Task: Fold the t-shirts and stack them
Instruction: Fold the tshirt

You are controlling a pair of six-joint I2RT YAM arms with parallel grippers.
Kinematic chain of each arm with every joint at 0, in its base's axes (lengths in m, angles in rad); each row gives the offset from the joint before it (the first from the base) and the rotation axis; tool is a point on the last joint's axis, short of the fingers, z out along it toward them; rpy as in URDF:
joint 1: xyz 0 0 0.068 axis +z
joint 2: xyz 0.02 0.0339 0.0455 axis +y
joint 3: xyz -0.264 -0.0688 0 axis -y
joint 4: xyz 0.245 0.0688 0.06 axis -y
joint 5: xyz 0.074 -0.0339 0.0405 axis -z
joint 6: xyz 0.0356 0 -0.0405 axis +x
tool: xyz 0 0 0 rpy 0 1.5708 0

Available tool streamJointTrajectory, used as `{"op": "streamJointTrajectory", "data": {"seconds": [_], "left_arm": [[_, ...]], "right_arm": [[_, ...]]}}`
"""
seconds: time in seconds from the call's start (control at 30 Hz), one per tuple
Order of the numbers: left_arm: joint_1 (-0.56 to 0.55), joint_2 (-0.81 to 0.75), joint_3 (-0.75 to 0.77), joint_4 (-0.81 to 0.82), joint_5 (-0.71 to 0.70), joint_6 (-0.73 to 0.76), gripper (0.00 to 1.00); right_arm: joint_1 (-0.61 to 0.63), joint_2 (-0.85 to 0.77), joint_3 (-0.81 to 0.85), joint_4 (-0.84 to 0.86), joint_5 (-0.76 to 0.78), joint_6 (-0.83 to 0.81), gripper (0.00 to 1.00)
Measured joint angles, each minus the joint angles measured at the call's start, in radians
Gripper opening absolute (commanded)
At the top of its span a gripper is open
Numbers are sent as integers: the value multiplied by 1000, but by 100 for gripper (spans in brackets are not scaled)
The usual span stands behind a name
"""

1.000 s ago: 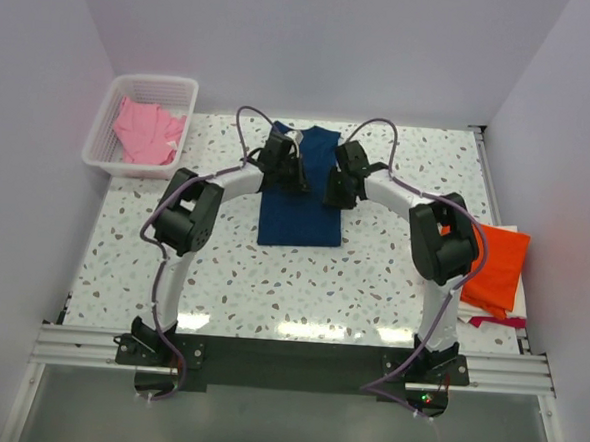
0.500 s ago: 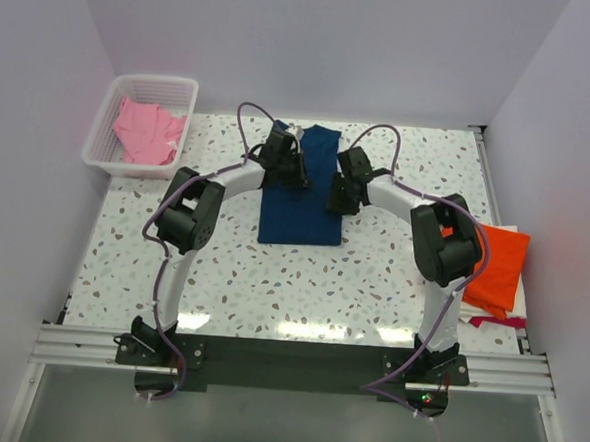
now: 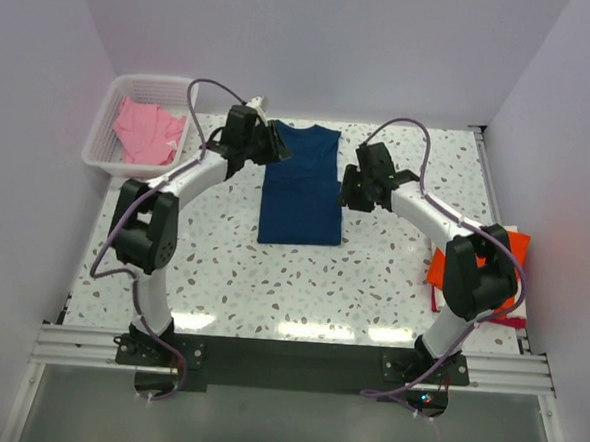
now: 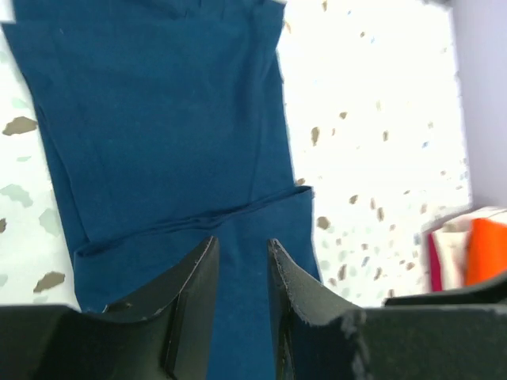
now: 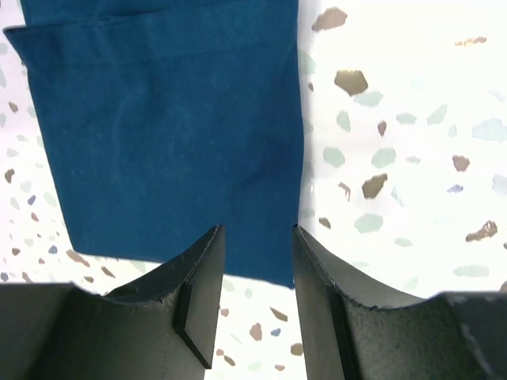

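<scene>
Top external view: the navy shirt lies flat at the middle of the table, already folded into a narrow strip. A crosswise edge shows one layer lying over another.

My left gripper hangs over the strip's far left part. My right gripper hangs at its right edge. Both wrist views show the fingers parted a little with nothing between them, so neither is grasping cloth.

Assessment: the step in hand appears to be the crosswise fold. To do it well I should pinch both corners of one end at the same level, catching every layer. I should then lift them together and lay that end down with its edges matching. A grip on the top layer alone would probably pull the fold open.

Containers: the white basket stands at the far left corner and holds a crumpled pink shirt. The orange shirt lies at the table's right edge, in no container and partly hidden by my right arm.
</scene>
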Motion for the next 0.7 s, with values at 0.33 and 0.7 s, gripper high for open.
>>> {"op": "streamJointTrajectory", "data": {"seconds": [0.33, 0.7], "left_arm": [[-27, -463, -622, 139, -43, -127, 36], [-48, -579, -947, 173, -50, -161, 37]], "right_arm": [[96, -73, -195, 23, 4, 28, 41], [116, -78, -342, 55, 34, 62, 35]]}}
